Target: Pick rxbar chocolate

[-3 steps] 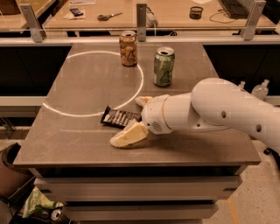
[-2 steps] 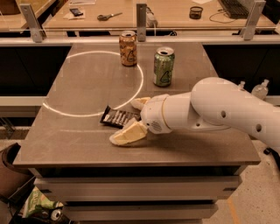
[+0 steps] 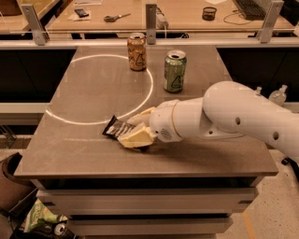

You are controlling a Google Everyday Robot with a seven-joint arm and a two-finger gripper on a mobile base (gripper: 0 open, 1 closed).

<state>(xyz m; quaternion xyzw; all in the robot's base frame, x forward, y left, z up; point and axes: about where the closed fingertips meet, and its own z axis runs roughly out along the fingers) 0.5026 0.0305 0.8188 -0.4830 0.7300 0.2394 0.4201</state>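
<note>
Fingers [image 3: 135, 138] closing, the gripper [image 3: 127, 130] straddles one rxbar chocolate [image 3: 115, 126] (beyond: one orange-brown can [image 3: 137, 51], one green can [image 3: 174, 71]).

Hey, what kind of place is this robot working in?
Probably a lab or workshop: desk with scissors behind, a table marked with a white circle, and the gripper at the rxbar near the table's front.

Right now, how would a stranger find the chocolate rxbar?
On the gray table, follow the white arm to its gripper near the front edge. The rxbar chocolate lies flat there: black and rectangular, unlike the upright orange-brown can and green can behind.
</note>
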